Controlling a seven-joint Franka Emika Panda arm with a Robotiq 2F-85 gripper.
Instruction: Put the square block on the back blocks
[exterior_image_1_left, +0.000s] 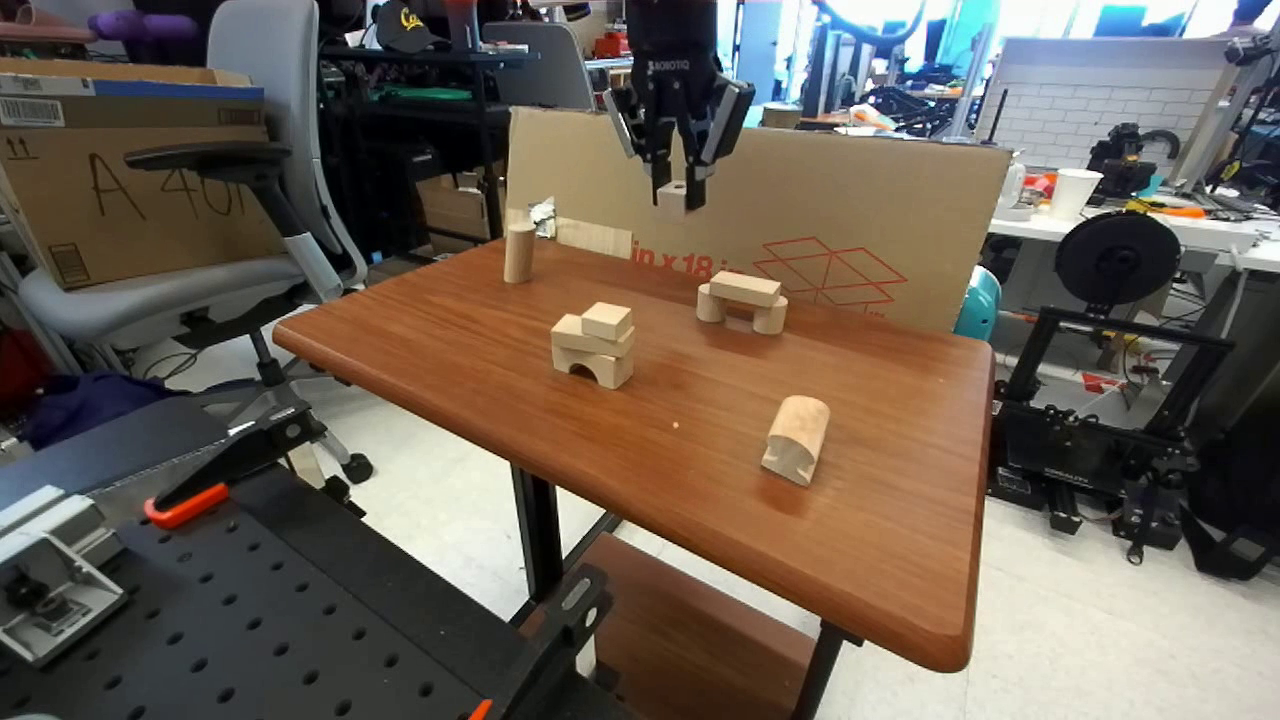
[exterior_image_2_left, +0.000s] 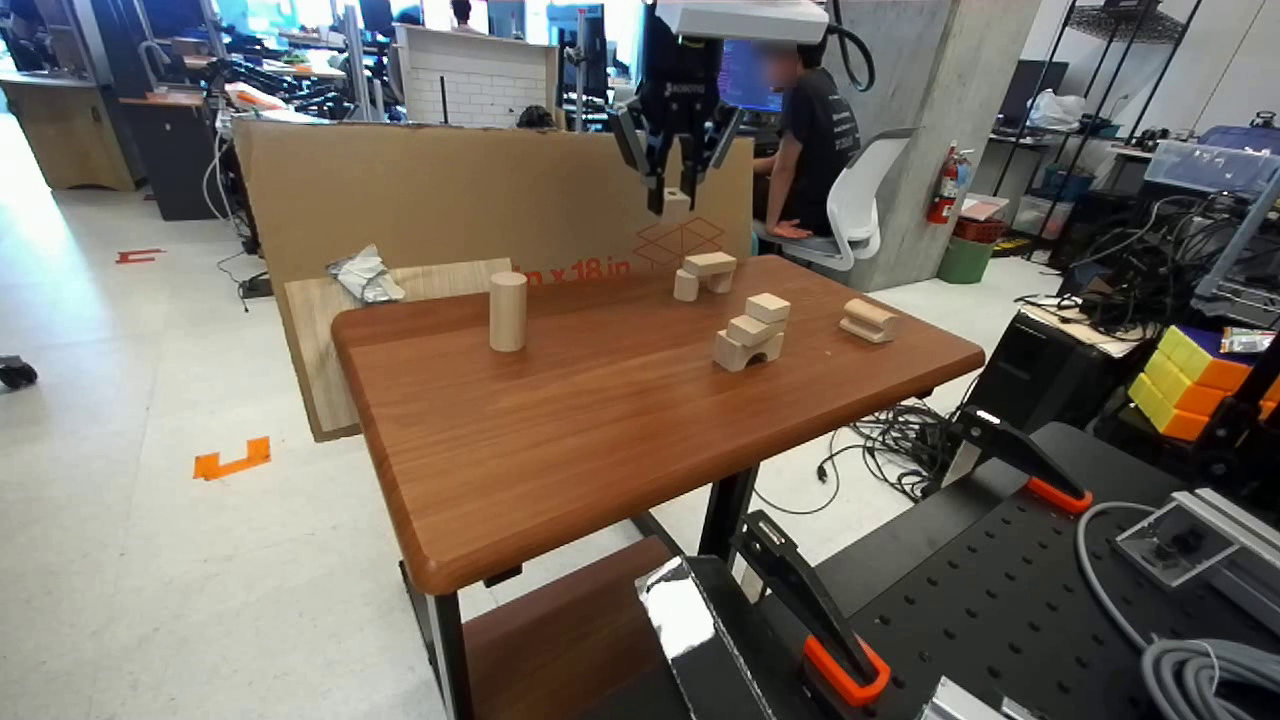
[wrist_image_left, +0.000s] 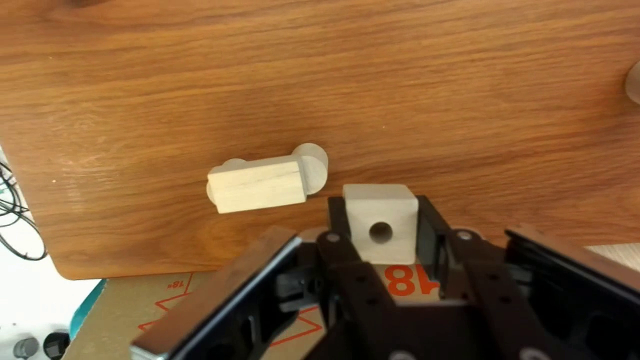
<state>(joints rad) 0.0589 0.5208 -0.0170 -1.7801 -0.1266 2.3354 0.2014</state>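
Note:
The square block (exterior_image_1_left: 672, 204) is a small pale wooden cube with a round hole in one face. My gripper (exterior_image_1_left: 679, 186) is shut on it and holds it in the air, high above the table's back edge. The cube also shows between the fingers in the wrist view (wrist_image_left: 382, 215) and in an exterior view (exterior_image_2_left: 676, 204). The back blocks (exterior_image_1_left: 745, 288) are a low plank lying across short round blocks near the table's back edge. They also show in an exterior view (exterior_image_2_left: 710, 264). In the wrist view the back blocks (wrist_image_left: 257, 187) lie left of the held cube, apart from it.
A stack with an arch block (exterior_image_1_left: 592, 362) at its base stands mid-table. A tall upright cylinder (exterior_image_1_left: 519, 252) and a rounded oblong block (exterior_image_1_left: 797, 440) stand apart on the brown table (exterior_image_1_left: 640, 430). A cardboard sheet (exterior_image_1_left: 850, 200) rises behind the back edge.

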